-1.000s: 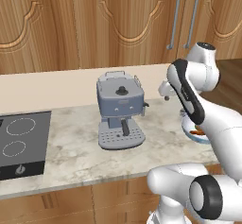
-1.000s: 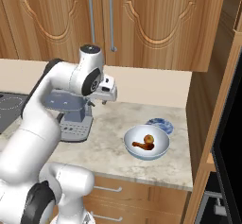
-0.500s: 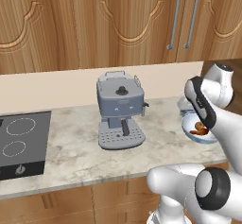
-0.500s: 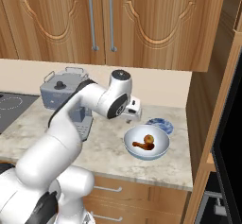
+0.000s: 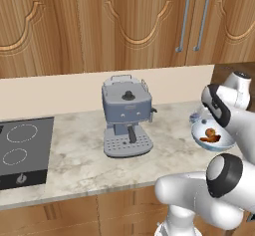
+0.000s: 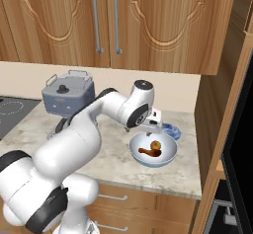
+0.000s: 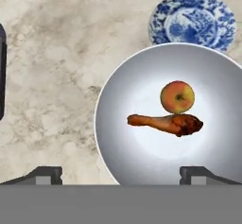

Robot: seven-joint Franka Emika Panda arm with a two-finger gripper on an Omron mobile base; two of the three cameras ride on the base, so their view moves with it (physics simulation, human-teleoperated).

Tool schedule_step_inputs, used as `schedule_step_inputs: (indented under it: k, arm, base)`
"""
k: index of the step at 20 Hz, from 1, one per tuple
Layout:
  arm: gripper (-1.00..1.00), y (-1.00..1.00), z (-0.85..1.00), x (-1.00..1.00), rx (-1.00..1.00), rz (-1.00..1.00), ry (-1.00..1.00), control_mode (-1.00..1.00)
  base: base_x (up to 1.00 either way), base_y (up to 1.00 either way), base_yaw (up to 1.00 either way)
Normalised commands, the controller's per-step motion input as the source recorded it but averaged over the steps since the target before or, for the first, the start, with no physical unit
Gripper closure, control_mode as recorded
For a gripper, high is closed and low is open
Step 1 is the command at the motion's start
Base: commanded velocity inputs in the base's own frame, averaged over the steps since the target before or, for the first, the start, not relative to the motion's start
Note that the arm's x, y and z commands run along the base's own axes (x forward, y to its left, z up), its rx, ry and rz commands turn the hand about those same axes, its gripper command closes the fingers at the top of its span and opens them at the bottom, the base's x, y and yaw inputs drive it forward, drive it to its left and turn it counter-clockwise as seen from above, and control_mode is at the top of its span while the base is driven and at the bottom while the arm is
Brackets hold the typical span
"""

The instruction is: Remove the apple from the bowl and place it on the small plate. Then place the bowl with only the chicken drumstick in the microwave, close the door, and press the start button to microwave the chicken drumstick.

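Gripper (image 7: 120,173) jaws stand wide and empty above the bowl (image 7: 123,161). In the hand view the apple (image 7: 177,97) sits at one o'clock of the bowl's centre, touching the drumstick (image 7: 165,123); the plate (image 7: 191,22) lies just beyond the rim at twelve. Descending off-centre, a finger could nudge the drumstick or roll the apple away.

Two base cameras look forward and down from behind the arm, sharing the marble counter (image 5: 74,155) and wide white bowl (image 6: 168,154), which the hand camera views closely from above.
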Motion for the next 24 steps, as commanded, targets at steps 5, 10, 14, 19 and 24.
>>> schedule_step_inputs:
  k: [5,10,14,19,24]
  arm:
    - [-1.00,-0.74,-0.31,0.00,0.00,0.00,0.16,-1.00]
    - [-1.00,-0.58,-0.23,0.00,0.00,0.01,0.05,-1.00]
    - [-1.00,-0.04,-0.17,0.03,0.00,0.05,-0.01,-1.00]
    - [-1.00,0.15,-0.27,0.21,-0.01,0.01,0.00,-1.00]
    - [-1.00,0.17,-0.31,0.38,-0.01,0.00,0.05,-1.00]
  base:
    - [0.00,0.00,0.00]
    - [0.00,0.00,0.00]
    - [0.00,0.00,0.00]
    - [0.00,0.00,0.00]
    - [0.00,0.00,0.00]
